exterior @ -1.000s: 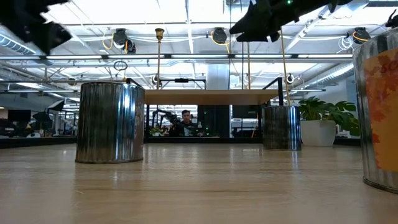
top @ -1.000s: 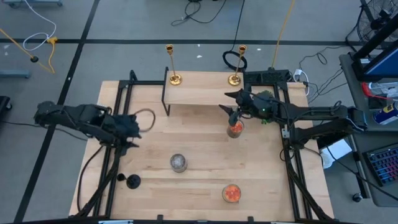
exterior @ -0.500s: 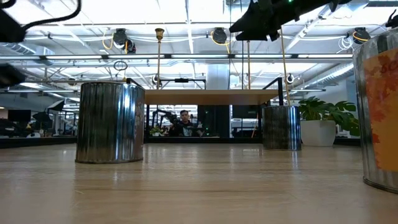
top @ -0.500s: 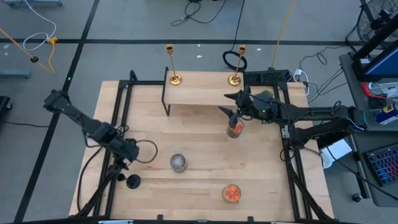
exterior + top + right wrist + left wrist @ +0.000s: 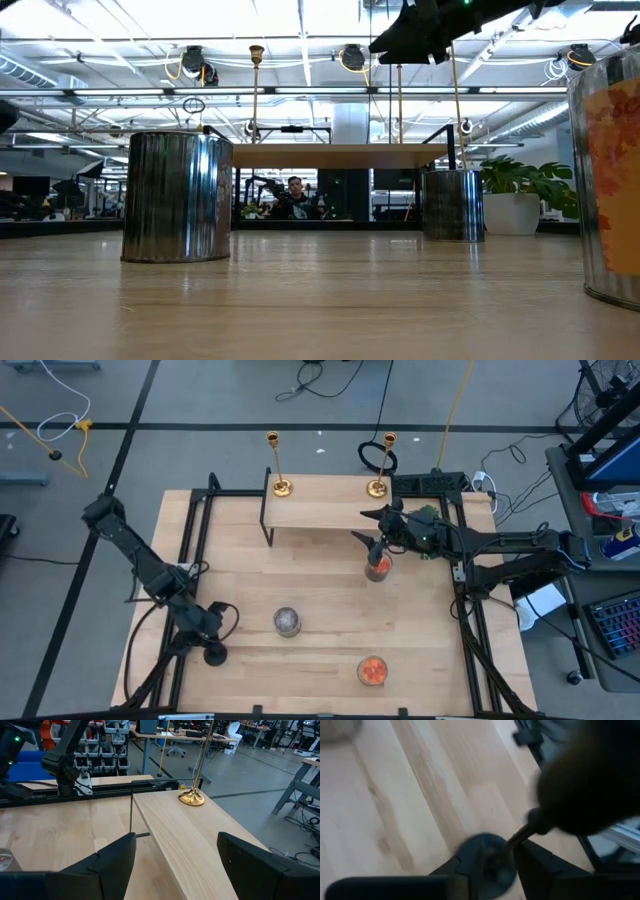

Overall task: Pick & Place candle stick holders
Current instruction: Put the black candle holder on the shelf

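I start with the biggest thing, the wooden bench (image 5: 320, 600). At its far side stands a raised shelf (image 5: 320, 510), and two gold candlesticks (image 5: 279, 465) stand on it, one near each end.

My right arm reaches over the far right part of the bench. My right claw (image 5: 378, 542) is held well above and beyond an orange glass cup (image 5: 378, 568), pointing toward the shelf. Its fingers (image 5: 107, 857) are spread wide and hold nothing.

My left arm stretches down to the near left corner. My left claw (image 5: 210, 630) is right over the black candlestick (image 5: 214, 652). In my left wrist view the black candlestick's round base (image 5: 485, 865) sits between my two fingers (image 5: 540, 867), and they look open around it, not squeezing yet.

A grey glass cup (image 5: 288, 621) stands in the middle of the bench. Another orange cup (image 5: 372, 670) stands near the front edge.

I think I am at the grabbing step for the black candlestick. Next I need to close my left claw gently on its thin stem, then lift it straight up so it does not tip.
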### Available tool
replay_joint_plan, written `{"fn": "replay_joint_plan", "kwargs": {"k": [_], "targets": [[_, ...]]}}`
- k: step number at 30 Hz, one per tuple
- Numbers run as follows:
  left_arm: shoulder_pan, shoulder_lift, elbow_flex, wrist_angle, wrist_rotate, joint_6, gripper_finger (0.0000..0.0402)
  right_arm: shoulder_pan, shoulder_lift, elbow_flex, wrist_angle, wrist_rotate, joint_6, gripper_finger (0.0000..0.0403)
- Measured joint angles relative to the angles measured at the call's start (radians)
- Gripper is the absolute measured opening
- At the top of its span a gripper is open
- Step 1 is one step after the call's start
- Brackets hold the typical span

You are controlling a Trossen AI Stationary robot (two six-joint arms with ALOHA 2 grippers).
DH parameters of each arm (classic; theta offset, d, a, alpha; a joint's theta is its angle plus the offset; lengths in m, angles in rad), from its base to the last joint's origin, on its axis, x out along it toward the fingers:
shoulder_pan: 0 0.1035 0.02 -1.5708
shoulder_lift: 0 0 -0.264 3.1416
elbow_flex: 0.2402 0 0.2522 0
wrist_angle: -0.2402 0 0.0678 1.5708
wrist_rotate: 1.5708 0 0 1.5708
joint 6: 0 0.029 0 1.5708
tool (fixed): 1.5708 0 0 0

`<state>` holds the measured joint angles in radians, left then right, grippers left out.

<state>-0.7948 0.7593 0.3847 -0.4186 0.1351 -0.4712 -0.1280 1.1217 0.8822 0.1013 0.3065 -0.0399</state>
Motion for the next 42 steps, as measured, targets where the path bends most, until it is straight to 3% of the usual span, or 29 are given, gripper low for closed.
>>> {"fn": "replay_joint_plan", "kwargs": {"k": [10, 14, 19, 24, 27, 32, 35, 42], "targets": [[-0.004, 0.000, 0.000, 0.082, -0.158, 0.193, 0.0016, 0.000, 0.000, 0.000, 0.000, 0.000, -0.002, 0.0279], [-0.005, 0.000, 0.000, 0.131, -0.247, 0.262, 0.0024, 0.000, 0.001, 0.000, 0.001, 0.001, -0.002, 0.0279], [0.032, -0.002, 0.009, 0.365, -0.392, 0.409, 0.0024, -0.001, 0.006, 0.000, 0.006, 0.002, 0.001, 0.0279], [0.140, -0.002, 0.118, 0.432, -0.537, 0.533, 0.0015, -0.001, 0.026, -0.001, 0.033, 0.002, 0.001, 0.0279], [0.230, 0.001, 0.206, 0.417, -0.617, 0.506, 0.0028, -0.001, 0.047, -0.001, 0.050, 0.002, 0.000, 0.0279], [0.433, 0.055, 0.350, 0.360, -0.581, 0.413, 0.0013, -0.002, 0.081, -0.001, 0.097, 0.003, -0.022, 0.0279], [0.557, 0.105, 0.436, 0.350, -0.568, 0.486, 0.0014, -0.002, 0.101, 0.000, 0.122, 0.003, -0.025, 0.0279], [0.830, 0.309, 0.643, 0.243, -0.309, 0.530, 0.0019, -0.001, 0.114, 0.000, 0.112, 0.004, -0.023, 0.0279]]}}
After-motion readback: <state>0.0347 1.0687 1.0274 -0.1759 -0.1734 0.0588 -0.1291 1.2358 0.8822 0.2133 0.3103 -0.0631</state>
